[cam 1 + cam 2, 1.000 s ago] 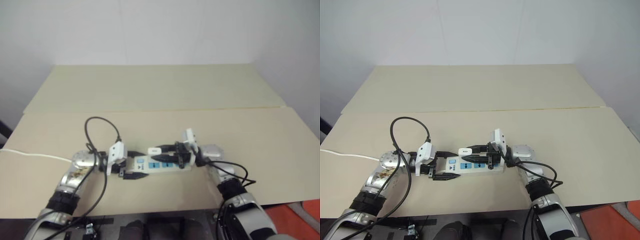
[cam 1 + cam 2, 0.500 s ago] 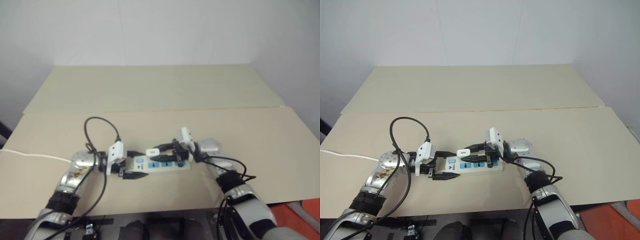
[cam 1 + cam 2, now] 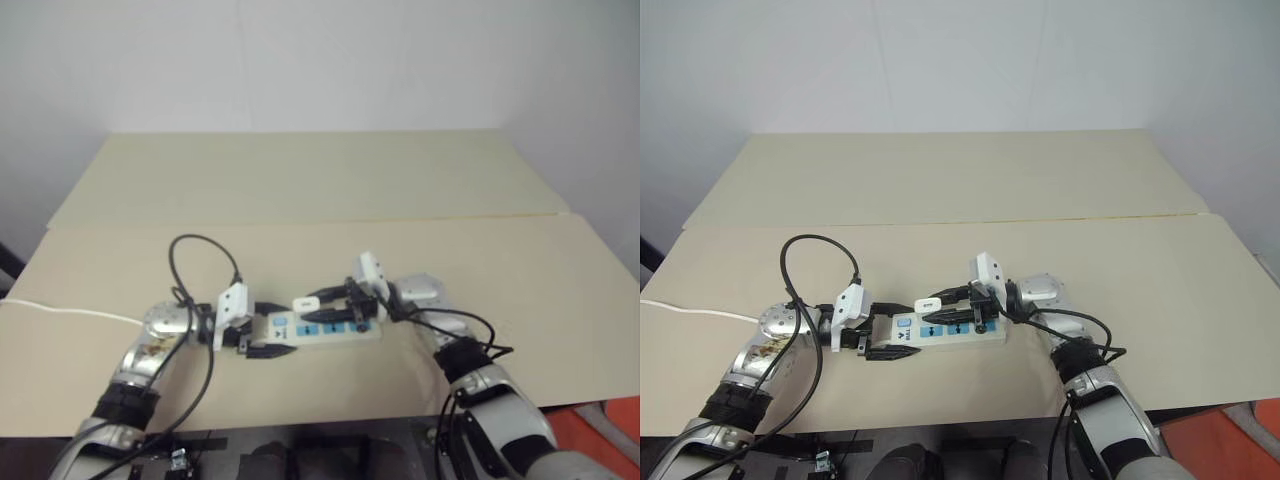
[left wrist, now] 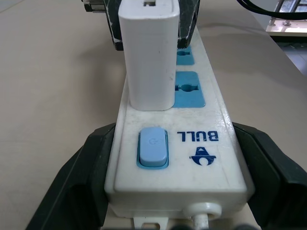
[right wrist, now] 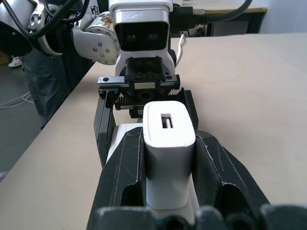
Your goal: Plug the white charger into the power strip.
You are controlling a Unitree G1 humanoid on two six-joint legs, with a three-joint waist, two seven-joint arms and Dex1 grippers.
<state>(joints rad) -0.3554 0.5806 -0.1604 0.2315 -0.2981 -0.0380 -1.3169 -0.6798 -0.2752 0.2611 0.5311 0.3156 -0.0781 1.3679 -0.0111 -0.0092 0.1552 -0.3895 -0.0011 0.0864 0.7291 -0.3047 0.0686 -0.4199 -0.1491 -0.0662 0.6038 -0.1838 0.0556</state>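
The power strip [image 3: 970,338] lies flat near the table's front edge, with its blue switch [image 4: 152,146] at the left end and blue sockets [image 4: 188,91] beyond it. My left gripper [image 3: 892,333] is shut on that switch end, a black finger [image 4: 76,177] on each long side. The white charger [image 4: 148,57] stands upright on the strip, its base against the socket beside the switch; its prongs are hidden. My right gripper [image 3: 940,308] reaches in from the right and is shut on the charger [image 5: 168,143], with its fingers [image 5: 120,177] pressed on both sides.
The beige table [image 3: 320,180] is made of two boards with a seam across the middle. The strip's thin white cord [image 3: 60,310] runs off to the left. A black cable loop [image 3: 200,250] rises over my left wrist. The table's front edge lies just below both arms.
My right wrist has turned a little and its forearm has swung slightly, while the charger stays on the same socket. My left gripper and the strip have not moved.
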